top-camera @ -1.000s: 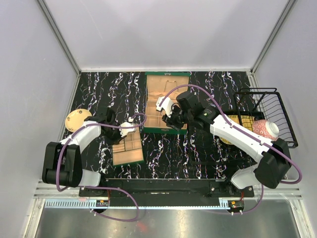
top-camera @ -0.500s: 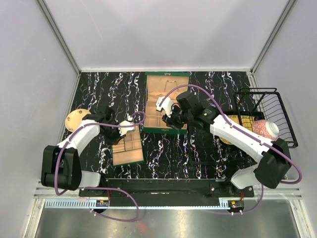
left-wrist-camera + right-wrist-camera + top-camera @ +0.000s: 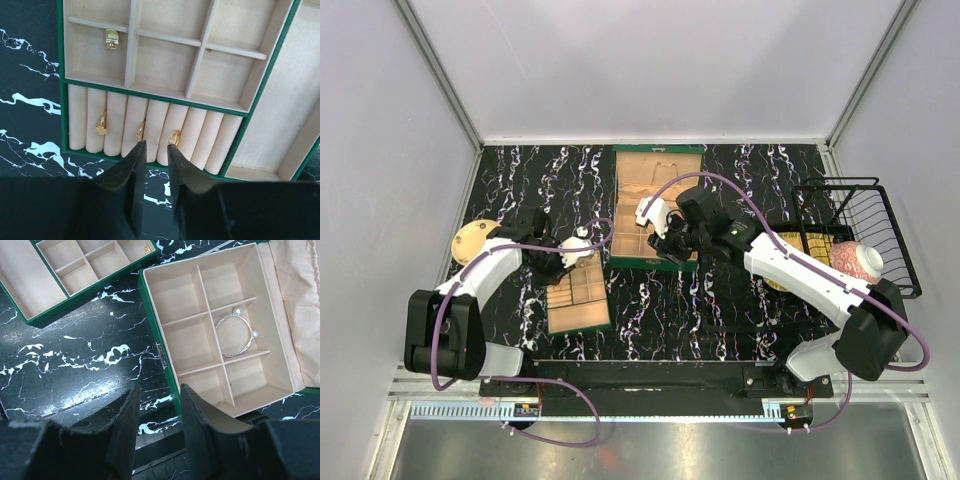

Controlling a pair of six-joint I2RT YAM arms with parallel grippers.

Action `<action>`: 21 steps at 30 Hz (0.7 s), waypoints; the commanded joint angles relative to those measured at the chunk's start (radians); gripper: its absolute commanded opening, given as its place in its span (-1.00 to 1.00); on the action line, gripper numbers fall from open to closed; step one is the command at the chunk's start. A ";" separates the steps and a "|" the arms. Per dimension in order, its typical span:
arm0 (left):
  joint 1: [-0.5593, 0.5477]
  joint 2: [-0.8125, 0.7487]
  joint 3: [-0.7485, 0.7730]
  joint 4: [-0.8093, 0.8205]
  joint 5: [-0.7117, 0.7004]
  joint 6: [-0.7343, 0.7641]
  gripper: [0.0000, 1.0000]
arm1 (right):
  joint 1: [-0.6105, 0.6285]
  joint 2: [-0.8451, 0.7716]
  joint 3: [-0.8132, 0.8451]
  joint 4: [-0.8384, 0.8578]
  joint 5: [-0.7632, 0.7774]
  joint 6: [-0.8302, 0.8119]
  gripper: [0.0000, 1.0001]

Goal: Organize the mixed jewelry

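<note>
The left wrist view looks onto a green-edged tan tray (image 3: 165,60). Three gold rings (image 3: 140,132) sit tucked in its ring rolls, and a gold piece (image 3: 111,39) lies in a far compartment. My left gripper (image 3: 155,147) hovers at the tray's near edge, open by a narrow gap with nothing between the fingers. In the right wrist view a whitish bracelet (image 3: 237,335) with two pearl ends lies in the green box (image 3: 167,365). My right gripper (image 3: 159,392) hangs open over the box's near wall, holding nothing. From above, the left gripper (image 3: 568,262) is by the tray (image 3: 578,300) and the right gripper (image 3: 665,245) is over the box (image 3: 655,165).
A black wire basket (image 3: 865,205) stands at the right with a pink bowl (image 3: 857,260) in it. A yellow mat (image 3: 798,245) lies partly under the right arm. A tan round dish (image 3: 472,238) sits at the far left. Grey walls close in the black marbled table (image 3: 650,310).
The left arm has shifted slightly toward the far side of the tray, and its jaws have parted a little. The right arm has not moved.
</note>
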 commanded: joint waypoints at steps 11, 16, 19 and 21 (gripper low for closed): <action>0.002 0.029 0.025 -0.016 0.057 0.010 -0.46 | -0.008 -0.026 -0.007 0.044 0.013 -0.003 -0.12; 0.000 0.032 0.023 -0.020 0.057 0.015 -0.46 | -0.010 -0.023 -0.007 0.045 0.010 -0.002 -0.12; 0.000 0.044 0.021 -0.020 0.052 0.018 -0.46 | -0.010 -0.028 -0.010 0.045 0.012 0.000 -0.12; 0.000 0.050 0.021 -0.020 0.052 0.019 -0.47 | -0.008 -0.029 -0.012 0.045 0.013 0.000 -0.12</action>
